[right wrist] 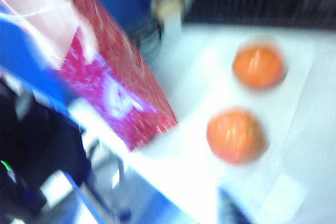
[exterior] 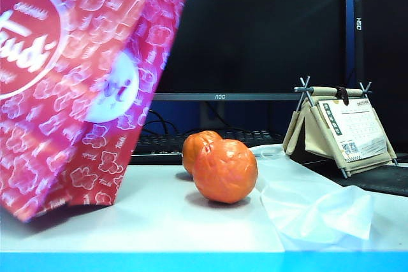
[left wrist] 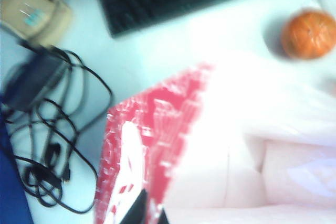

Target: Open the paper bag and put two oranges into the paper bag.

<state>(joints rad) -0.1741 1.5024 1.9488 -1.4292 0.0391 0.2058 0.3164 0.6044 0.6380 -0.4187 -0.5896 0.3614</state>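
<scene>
The red paper bag leans tilted across the upper left of the exterior frame, its lower corner on the white desk, apparently tipped to bring its mouth within reach. Two oranges sit apart at centre, not yet bagged, beside a crumpled plastic bag at lower right. A keyboard and a small calendar stand lie behind.

In the left wrist view the left hand shows only as dark fingertips at the bottom edge, clenched at the bag's red edge; whether it grips the paper is too blurred to tell. Cables sprawl at that frame's left.

The right hand shows only as a blurred fingertip at the bottom edge of the right wrist view, so its state cannot be read; its blurred camera looks down on bag and both oranges, judged to be heading for the fruit.
</scene>
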